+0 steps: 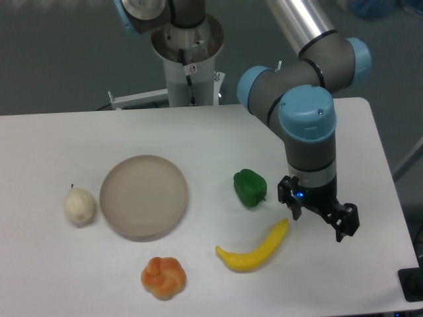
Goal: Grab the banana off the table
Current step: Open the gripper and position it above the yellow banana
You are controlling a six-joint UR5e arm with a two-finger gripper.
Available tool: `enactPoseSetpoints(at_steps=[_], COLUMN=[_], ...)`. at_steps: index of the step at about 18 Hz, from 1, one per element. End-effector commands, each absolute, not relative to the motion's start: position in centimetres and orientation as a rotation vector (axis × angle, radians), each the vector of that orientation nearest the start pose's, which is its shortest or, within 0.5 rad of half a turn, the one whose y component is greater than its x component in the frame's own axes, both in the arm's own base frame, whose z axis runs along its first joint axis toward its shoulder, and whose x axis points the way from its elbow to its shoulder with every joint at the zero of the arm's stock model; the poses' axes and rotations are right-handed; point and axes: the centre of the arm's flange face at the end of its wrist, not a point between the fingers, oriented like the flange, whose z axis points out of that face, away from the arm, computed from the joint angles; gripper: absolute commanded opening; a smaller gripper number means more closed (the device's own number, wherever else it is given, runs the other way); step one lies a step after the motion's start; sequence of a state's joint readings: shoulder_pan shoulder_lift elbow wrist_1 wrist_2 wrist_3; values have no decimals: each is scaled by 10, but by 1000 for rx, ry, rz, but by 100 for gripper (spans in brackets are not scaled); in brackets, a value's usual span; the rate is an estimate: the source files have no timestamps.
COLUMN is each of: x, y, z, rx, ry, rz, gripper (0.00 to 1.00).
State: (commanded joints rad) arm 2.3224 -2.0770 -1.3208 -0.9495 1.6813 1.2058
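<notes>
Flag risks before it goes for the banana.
The open gripper hangs high above the table near the banana's thin upper tip, not over its middle; lowering and closing there could let the glossy curve slip or pivot out. The green pepper lies close to that tip, so a finger could nudge it on approach.

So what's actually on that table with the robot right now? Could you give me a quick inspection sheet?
Surface: white table with rounded corners, matte.
Job's things: yellow banana lying flat near the front edge, not held.
Clutter: beige plate, empty; pale round fruit left of it; orange lobed fruit in front; green pepper behind the banana.
Grippers: gripper open, empty, high above the table near the banana's upper tip.
Cables: nothing seen on the table.
Surroundings: arm's base column behind the table; dark floor around.
</notes>
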Motion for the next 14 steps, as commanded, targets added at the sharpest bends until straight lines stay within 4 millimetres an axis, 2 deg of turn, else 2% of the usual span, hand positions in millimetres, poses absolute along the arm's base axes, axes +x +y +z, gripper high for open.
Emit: enactPoseSetpoints(at_steps=[7,12,14], x=[-408,-412,-413], y=[596,593,594], z=[386,384,384], rx=[-2903,-2896,-2889], ry=[578,407,260], rz=[558,515,511], gripper=[100,100,100])
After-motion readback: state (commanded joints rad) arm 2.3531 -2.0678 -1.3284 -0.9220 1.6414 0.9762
